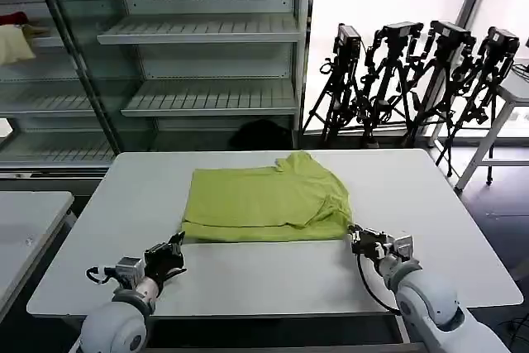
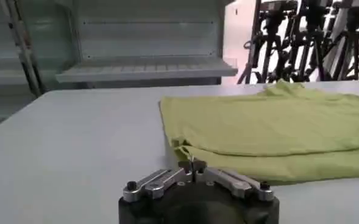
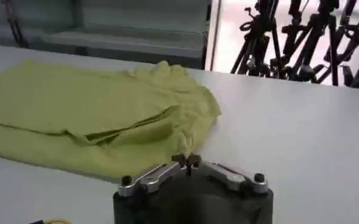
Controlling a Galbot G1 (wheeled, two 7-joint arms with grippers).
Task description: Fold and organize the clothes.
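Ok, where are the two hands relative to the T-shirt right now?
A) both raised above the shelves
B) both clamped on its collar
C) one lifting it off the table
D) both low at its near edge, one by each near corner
D: the left hand and right hand sit low on the table, by the near corners of the folded yellow-green T-shirt.

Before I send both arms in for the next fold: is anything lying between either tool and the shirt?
Nothing visible. The left tool grips the T-shirt's near left corner; the right tool grips its near right corner.
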